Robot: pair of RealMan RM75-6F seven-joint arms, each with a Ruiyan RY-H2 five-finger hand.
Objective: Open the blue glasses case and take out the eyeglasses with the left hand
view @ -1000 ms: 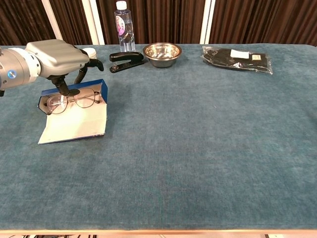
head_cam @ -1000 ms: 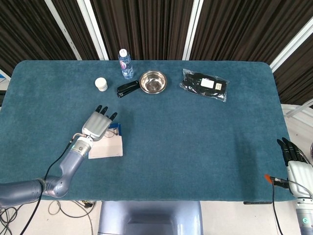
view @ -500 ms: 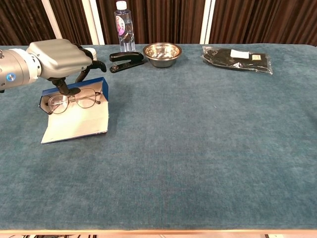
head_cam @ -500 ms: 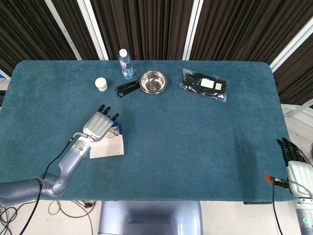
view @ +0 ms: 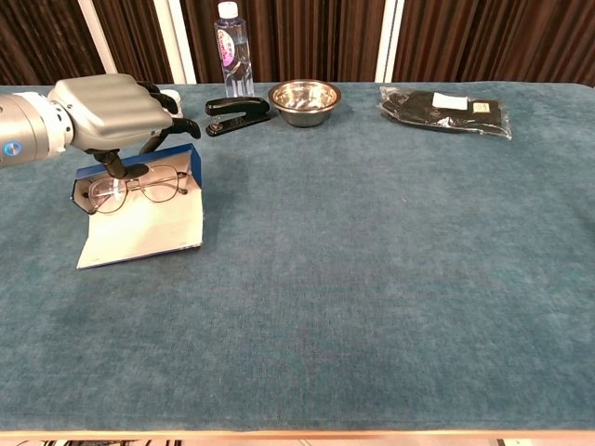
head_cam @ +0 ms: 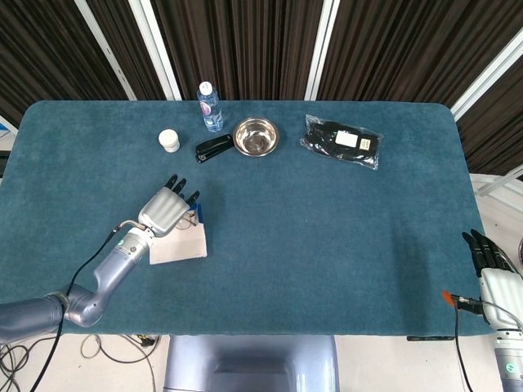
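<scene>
The left robot hand (view: 107, 102) has crept slightly forward over the open blue glasses case (view: 139, 204); its fingers grip the case's back edge, eyeglasses (view: 139, 186) beneath, ungrasped.

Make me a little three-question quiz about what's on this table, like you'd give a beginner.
1. True or false: the blue glasses case lies open.
2. The eyeglasses are: A) inside the case, B) lifted clear of the table, C) in the metal bowl.
3. Which item stands nearest the stapler: the water bottle or the black packet?

Key
1. True; its pale lining faces up.
2. A. The left hand grips the case's back edge; contact with the eyeglasses can't be confirmed.
3. The water bottle. The right hand waits off the table's edge.
</scene>
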